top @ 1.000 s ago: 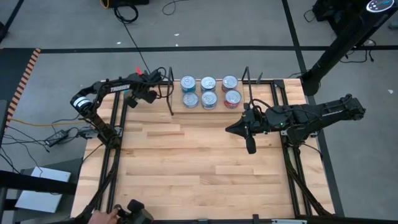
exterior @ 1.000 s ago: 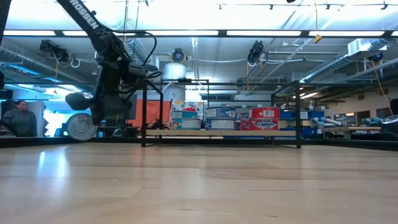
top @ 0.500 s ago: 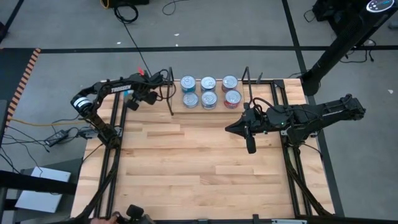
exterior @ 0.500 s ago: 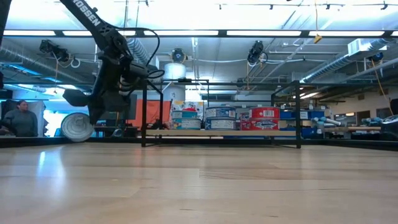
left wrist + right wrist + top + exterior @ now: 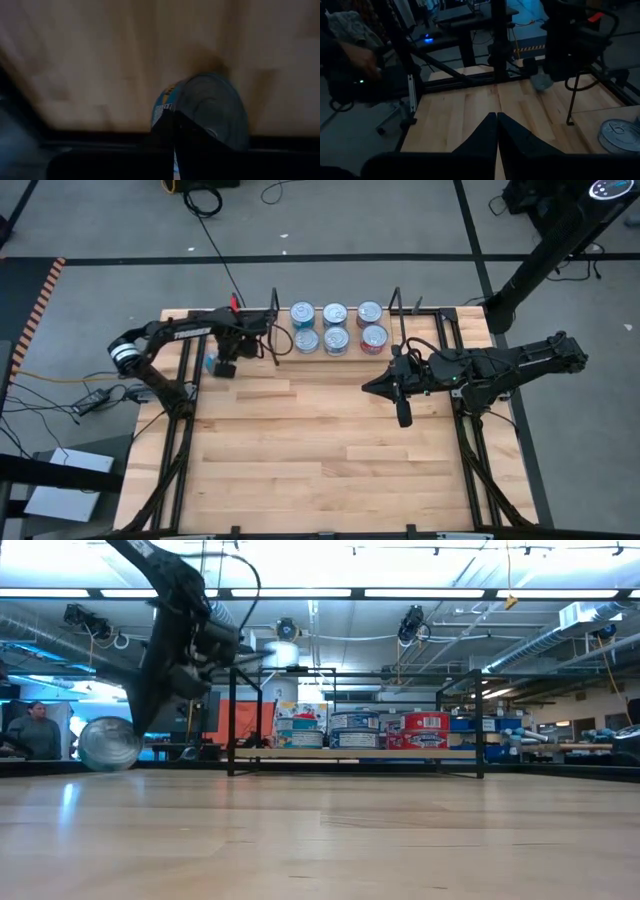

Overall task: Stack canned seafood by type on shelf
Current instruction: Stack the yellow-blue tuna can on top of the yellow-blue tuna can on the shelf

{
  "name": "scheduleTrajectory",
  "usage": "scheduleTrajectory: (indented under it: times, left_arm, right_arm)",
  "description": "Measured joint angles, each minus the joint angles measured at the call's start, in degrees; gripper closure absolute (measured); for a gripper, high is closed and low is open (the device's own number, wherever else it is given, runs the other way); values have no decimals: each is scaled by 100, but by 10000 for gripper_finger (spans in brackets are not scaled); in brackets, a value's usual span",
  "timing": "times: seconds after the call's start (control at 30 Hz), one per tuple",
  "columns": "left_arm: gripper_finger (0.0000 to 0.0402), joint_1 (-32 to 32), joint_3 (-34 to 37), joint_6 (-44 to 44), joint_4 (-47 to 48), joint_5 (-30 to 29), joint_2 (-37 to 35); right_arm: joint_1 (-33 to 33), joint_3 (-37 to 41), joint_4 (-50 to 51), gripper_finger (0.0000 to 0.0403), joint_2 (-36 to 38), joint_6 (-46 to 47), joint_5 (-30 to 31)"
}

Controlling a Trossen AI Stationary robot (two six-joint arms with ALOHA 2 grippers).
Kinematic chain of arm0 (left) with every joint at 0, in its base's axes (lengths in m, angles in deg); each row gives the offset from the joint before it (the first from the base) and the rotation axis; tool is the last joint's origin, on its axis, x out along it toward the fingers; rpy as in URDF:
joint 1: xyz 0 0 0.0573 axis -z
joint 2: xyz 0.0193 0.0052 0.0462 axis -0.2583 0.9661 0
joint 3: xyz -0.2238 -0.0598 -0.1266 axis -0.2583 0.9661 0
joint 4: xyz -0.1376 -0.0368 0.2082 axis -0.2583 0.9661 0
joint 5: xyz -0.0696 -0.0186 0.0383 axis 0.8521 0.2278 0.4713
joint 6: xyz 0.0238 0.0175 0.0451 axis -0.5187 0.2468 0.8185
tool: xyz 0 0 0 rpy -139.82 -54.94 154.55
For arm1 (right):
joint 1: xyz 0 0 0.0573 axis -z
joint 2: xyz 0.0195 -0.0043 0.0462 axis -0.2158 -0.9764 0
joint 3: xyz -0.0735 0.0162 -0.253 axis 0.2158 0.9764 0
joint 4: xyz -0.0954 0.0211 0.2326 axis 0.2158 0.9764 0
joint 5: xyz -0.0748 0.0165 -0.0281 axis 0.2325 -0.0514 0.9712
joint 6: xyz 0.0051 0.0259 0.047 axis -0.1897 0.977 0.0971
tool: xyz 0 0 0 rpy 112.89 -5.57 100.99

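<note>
Six tins of canned seafood stand on the shelf (image 5: 350, 753) between two black wire uprights, in three pairs: blue (image 5: 303, 326), teal (image 5: 335, 326), red (image 5: 371, 324). My left gripper (image 5: 223, 366) is at the far left of the table, left of the shelf, shut on a blue-labelled tin (image 5: 210, 363). That tin stands on edge, its silver face (image 5: 108, 743) toward the near side. My right gripper (image 5: 366, 388) hangs shut and empty over the table in front of the shelf's right end. My left gripper holds the blue-labelled tin (image 5: 210, 107) at its fingertips, slanting down from above. One dark finger (image 5: 192, 137) stands in front of the place of contact, so the exact part is hidden. The tin hangs on edge low over the wood; I cannot tell whether it touches.
Bare wooden table (image 5: 320, 450) stretches from the shelf to the near edge. Black frame rails run along the left (image 5: 185, 410) and right (image 5: 470, 450) sides. A person (image 5: 35, 730) stands in the room beyond the far left corner.
My left gripper has carried the tin from the far left corner toward the near edge, rolling its wrist as it went. The tin has stayed on edge in the grip. My right arm has kept still.
</note>
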Motion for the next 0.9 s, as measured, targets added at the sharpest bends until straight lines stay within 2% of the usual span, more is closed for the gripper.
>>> scheduleTrajectory:
  times: [0.17, 0.37, 0.6, 0.73, 0.9]
  left_arm:
    - [401, 490, -2, -968, 309, 1023, -451]
    - [401, 1146, -3, -2030, 621, 1807, -916]
    - [401, 2115, -36, -3725, 437, 2822, -1255]
    - [401, 2587, -329, -4664, -94, 3060, -1274]
    - [401, 2871, -707, -5968, -1492, 3302, -1272]
  right_arm:
    - [0, 0, -77, 380, 0, -10, -47]
    - [0, 0, -75, 380, 0, -12, -57]
    - [0, 0, -121, 380, 2, 138, -57]
    - [0, 0, -158, 380, 2, 218, 26]
    - [0, 0, -266, 380, 2, 250, 101]
